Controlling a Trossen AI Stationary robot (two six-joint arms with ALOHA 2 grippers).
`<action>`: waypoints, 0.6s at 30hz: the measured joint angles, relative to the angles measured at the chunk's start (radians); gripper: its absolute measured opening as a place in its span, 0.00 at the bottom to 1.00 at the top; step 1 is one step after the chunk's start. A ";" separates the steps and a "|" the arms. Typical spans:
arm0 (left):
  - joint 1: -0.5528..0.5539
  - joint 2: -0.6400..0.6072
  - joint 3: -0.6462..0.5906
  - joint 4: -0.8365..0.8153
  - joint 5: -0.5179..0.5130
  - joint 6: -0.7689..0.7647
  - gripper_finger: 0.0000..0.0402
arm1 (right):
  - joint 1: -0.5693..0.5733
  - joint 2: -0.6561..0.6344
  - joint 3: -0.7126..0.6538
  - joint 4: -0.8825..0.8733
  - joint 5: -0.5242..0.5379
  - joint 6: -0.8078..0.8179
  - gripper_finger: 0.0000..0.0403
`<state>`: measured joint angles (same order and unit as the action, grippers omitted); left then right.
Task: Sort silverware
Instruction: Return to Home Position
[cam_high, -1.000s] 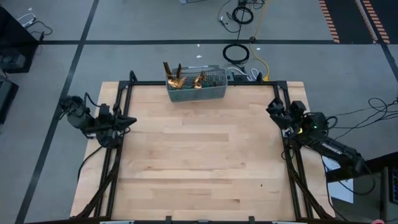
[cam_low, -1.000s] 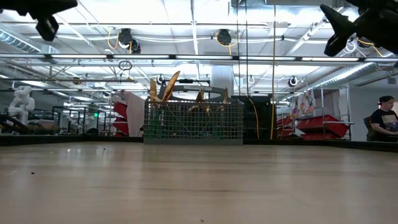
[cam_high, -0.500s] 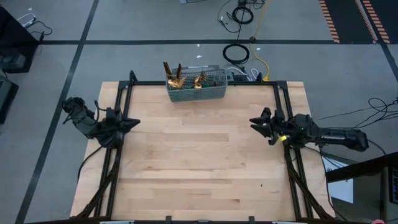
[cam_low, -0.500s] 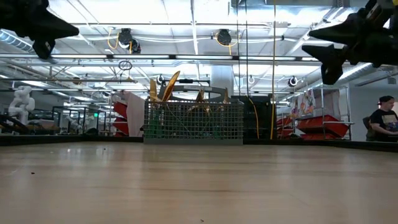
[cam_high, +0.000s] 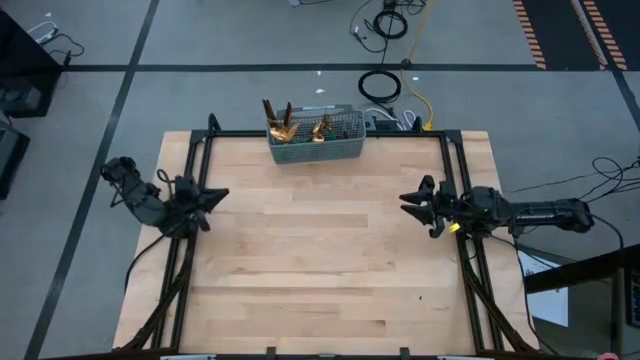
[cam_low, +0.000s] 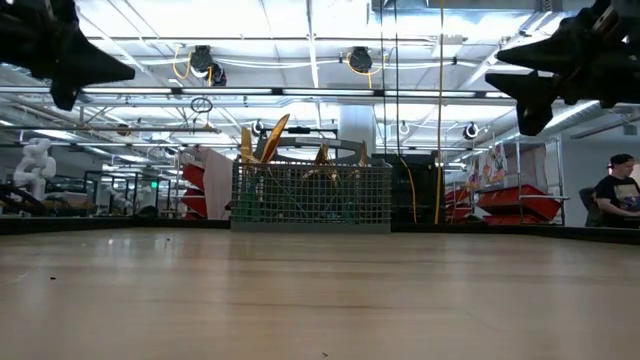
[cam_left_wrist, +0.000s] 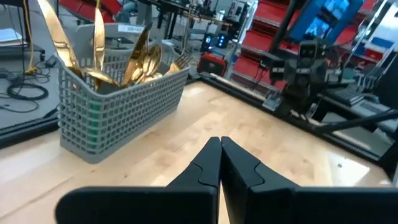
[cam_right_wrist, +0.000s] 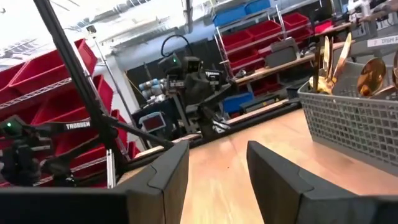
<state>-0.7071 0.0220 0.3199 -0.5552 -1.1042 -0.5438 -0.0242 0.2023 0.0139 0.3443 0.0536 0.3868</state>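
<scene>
- We reckon the sorting's done. The silverware (cam_high: 283, 124) stands heads-up inside the grey mesh caddy (cam_high: 342, 142), which sits at the far edge of the tabletop (cam_high: 320, 260).
- The left claw (cam_high: 214, 195) hovers well apart from the caddy on the left arm's side, fingers pressed together and gripping nothing.
- The right claw (cam_high: 412, 203) hovers well apart on the caddy's other side, fingers parted with a clear gap, also empty.
- For homing, we'd tuck each arm in smoothly, keeping high and wide of the caddy.
- The gold heads look slick and shiny, and teal handles show through the stiff open grid. The tabletop is pale plank wood.
</scene>
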 joint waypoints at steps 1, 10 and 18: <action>0.000 0.001 -0.011 0.002 0.000 -0.001 0.02 | 0.000 0.000 0.000 0.001 0.000 -0.004 0.38; 0.000 0.003 -0.191 0.178 0.200 -0.092 0.02 | 0.000 0.000 0.000 -0.013 -0.169 -0.108 0.38; 0.000 0.001 -0.267 0.479 0.731 0.157 0.02 | 0.000 -0.002 0.000 0.107 -0.458 -0.192 0.38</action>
<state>-0.7074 0.0230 0.0528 -0.0758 -0.3730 -0.3872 -0.0242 0.2007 0.0139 0.4510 -0.4048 0.1947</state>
